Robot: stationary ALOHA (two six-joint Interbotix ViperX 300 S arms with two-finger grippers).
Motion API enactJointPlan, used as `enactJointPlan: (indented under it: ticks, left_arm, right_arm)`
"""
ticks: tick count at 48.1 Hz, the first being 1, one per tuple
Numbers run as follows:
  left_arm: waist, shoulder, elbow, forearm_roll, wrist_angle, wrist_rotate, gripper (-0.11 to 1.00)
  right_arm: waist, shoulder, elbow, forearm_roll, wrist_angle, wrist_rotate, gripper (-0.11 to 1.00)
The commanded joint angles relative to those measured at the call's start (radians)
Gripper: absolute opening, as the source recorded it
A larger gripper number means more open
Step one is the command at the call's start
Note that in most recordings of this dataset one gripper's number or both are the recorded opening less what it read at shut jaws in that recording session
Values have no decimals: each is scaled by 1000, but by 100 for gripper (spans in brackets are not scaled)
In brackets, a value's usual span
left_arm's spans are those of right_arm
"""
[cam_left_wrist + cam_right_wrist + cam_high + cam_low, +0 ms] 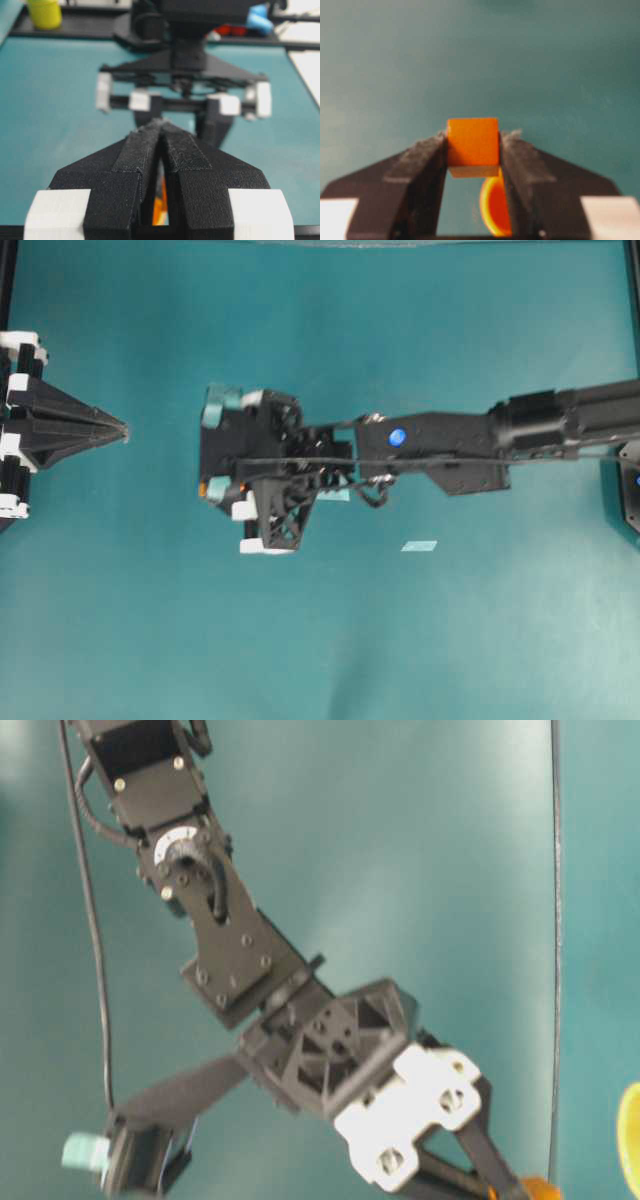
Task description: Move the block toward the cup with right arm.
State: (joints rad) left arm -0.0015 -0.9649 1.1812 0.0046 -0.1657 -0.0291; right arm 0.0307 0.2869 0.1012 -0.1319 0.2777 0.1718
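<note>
Teal matting covers the whole table (300,320). Our right gripper (473,150) pinches the block (472,142) between its fuzzy black pads, lifted above the cup (495,207), whose glossy orange inside shows just below. We would lower gently and keep the smooth cube square in the grip. Our left gripper (161,130), parked at far left, is pressed closed and holds nothing.

Overhead looks straight down, both wrist cameras look along closed fingers

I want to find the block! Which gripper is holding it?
The right gripper pinches the orange block. The left gripper is shut and holds nothing.
</note>
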Motion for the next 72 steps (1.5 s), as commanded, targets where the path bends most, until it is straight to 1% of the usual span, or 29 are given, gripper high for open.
enactJointPlan:
  ticks: [1,18,28,51,72]
  left_arm:
    - [2,5,-28,3,-3,-2,0]
    - [2,5,-28,3,-3,-2,0]
    - [2,5,-28,2,-2,-2,0]
    - [2,5,-28,3,-3,-2,0]
    - [2,5,-28,3,-3,-2,0]
  right_arm:
    - [-11,-66,15,-2,-31,3,40]
    - [-71,-126,121,2,-127,6,40]
    - [-89,-152,163,11,-184,9,40]
    - [-92,-160,170,46,-204,11,40]
    - [-91,-160,167,48,-207,11,40]
